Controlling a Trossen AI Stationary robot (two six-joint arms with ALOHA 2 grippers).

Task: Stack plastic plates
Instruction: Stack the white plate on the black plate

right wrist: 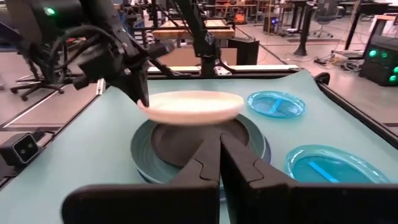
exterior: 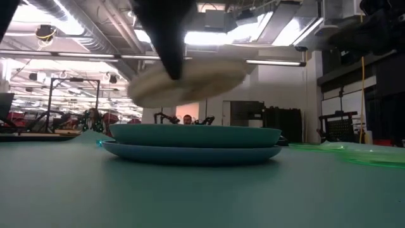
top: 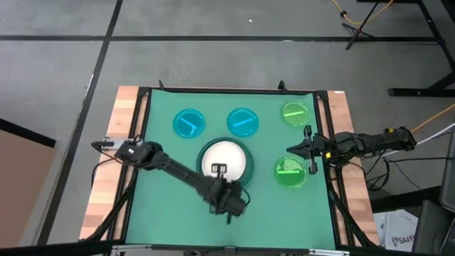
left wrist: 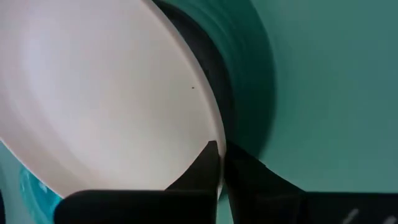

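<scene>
white plate | black plate | two cyan plates | two green plates | teal mat

Held plate above plate stack

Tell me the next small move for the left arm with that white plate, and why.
Probably lower it straight down and release. The left claw grips the rim of the white plate, which hovers, slightly tilted, above the black plate already nested in the dark green plate on the blue plate. It looks roughly centred over the stack. The right claw waits by the green plates.
</scene>
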